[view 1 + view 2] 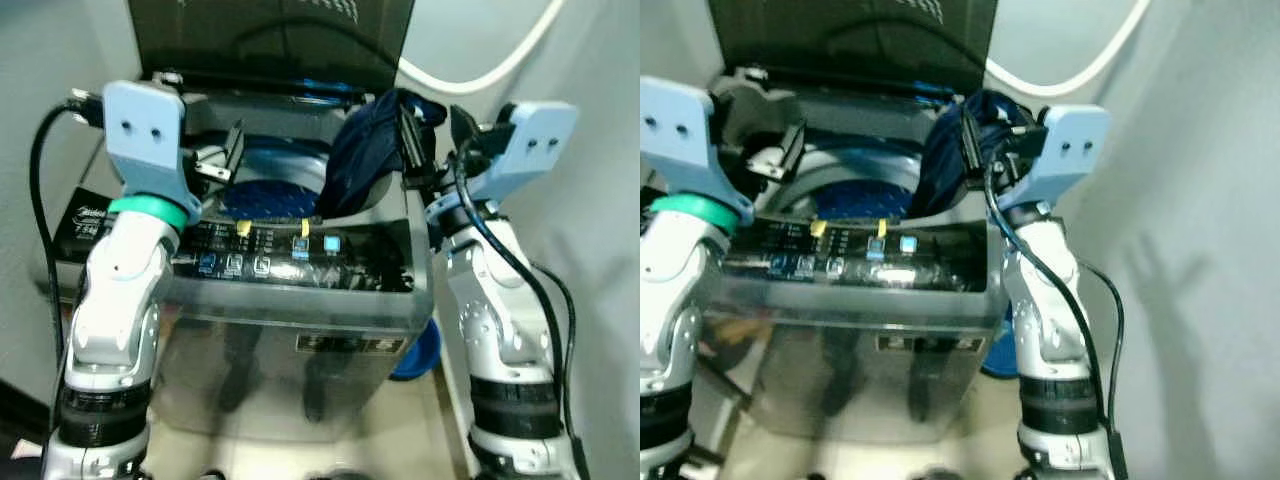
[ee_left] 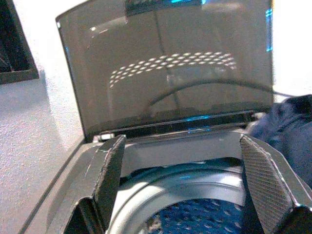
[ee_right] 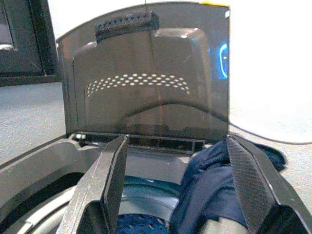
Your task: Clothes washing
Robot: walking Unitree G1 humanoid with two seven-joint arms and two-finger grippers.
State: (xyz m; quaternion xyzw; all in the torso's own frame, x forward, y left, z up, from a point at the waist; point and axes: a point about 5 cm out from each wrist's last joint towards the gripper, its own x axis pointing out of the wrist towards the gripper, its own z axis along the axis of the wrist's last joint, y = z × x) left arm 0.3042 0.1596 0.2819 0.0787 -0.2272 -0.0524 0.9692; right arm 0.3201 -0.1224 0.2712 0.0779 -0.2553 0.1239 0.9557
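Note:
A grey top-loading washing machine [image 1: 300,310] stands before me with its dark tinted lid [image 1: 270,35] raised. A dark navy garment [image 1: 365,150] hangs over the right rim of the opening, partly down into the blue perforated drum [image 1: 265,195]. My right gripper [image 1: 425,140] hovers open just right of the garment; in the right wrist view the cloth [image 3: 214,180] lies between the spread fingers [image 3: 105,187]. My left gripper [image 1: 222,155] is open over the drum's left rim, and the left wrist view has the drum [image 2: 195,217] under it with the garment [image 2: 292,126] off to one side.
The control panel [image 1: 290,255] with lit blue buttons runs along the machine's front edge. A white hose [image 1: 480,75] curves along the back wall. A blue basin [image 1: 418,355] sits on the floor beside the machine's right side. A dark box [image 1: 85,225] stands at the left.

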